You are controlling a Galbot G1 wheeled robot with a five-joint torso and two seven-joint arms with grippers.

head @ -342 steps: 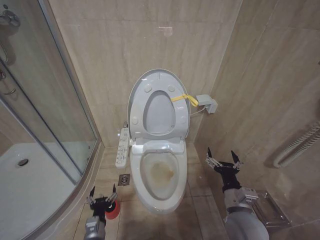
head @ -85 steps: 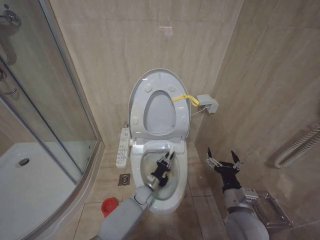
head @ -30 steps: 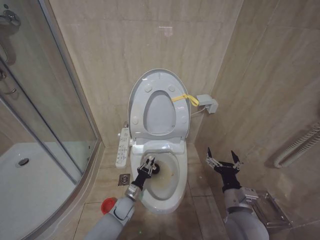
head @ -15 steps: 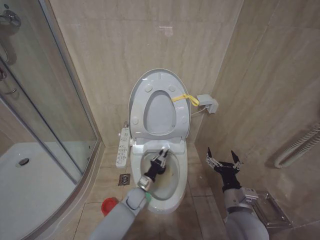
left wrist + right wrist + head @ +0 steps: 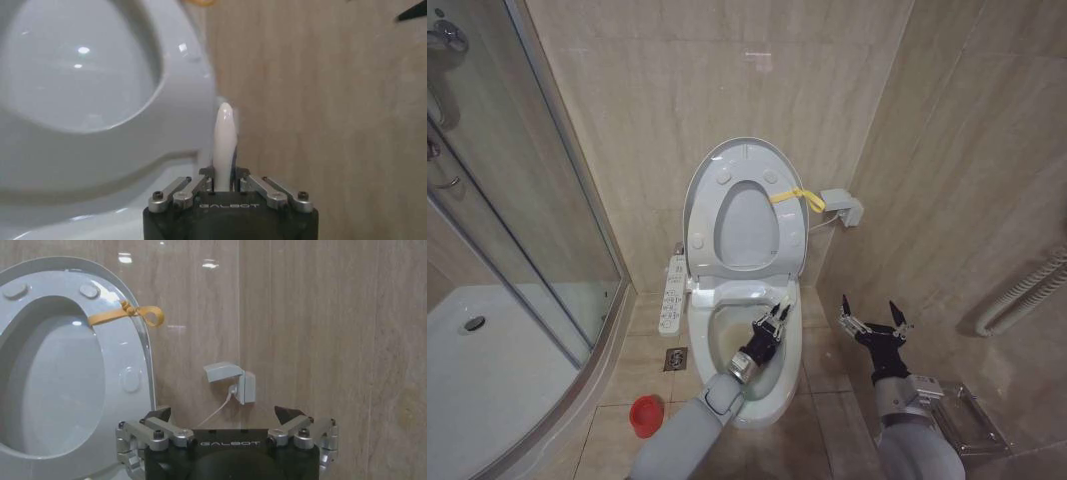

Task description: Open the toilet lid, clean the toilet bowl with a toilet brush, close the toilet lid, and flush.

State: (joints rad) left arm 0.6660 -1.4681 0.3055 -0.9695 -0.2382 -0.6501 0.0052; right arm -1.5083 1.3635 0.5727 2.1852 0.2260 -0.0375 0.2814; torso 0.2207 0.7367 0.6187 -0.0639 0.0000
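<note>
"GALBOT" is the only legible text, and it shows twice. First one is on the black body of my left gripper, embossed just behind the finger bases, centred under the white toilet brush handle that stands between my fingers. Second one is on the black body of my right gripper, same spot, just behind and midway between the two finger bases. The side control panel has buttons, but the markings on them are too small to read.
</note>
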